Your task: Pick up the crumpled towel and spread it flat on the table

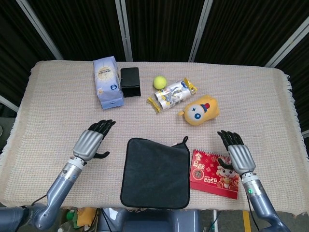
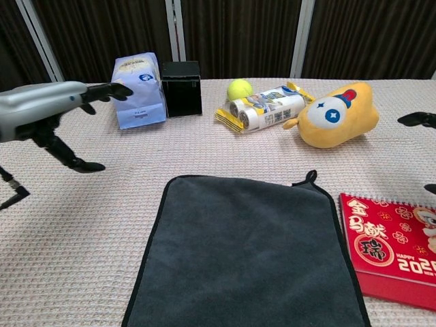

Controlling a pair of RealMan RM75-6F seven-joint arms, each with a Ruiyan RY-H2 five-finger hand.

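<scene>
- The towel [image 1: 155, 172] lies flat on the table [image 1: 58, 111] at its near edge, its hanging loop toward the far side.
- The left hand [image 1: 91, 142] hovers well left of it, fingers spread, holding nothing.
- The right hand [image 1: 235, 154] is also empty-palmed (fingers apart), beside the red calendar [image 1: 215, 173].

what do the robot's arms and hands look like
Both hands, left hand and right hand, have silver-grey metal backs and black fingers. The forearms are blue-grey cylinders. The right wrist carries a small green light; a thin black cable runs along the left forearm.
</scene>
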